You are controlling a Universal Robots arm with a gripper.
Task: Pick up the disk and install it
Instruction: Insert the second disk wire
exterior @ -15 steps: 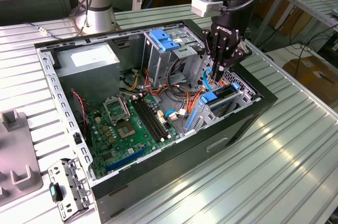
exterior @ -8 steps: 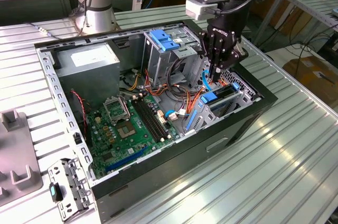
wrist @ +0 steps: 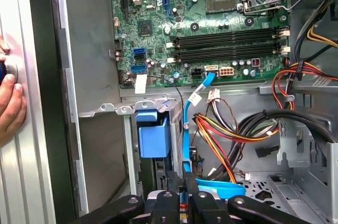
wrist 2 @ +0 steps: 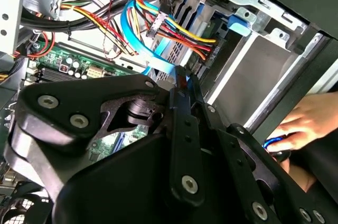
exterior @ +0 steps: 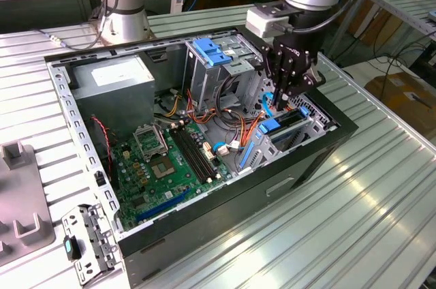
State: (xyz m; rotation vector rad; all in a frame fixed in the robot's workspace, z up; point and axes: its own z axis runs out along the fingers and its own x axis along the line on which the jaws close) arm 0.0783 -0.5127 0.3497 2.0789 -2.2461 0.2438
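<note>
- Blue-railed disk sits low in the drive cage of the open computer case, apparently seated in its bay.
- Hand hovers just above it, fingers drawn nearly together around a thin blue cable; true grip uncertain.
- Person's hand is beyond the case's outer wall, holding a small dark and blue object.
</note>
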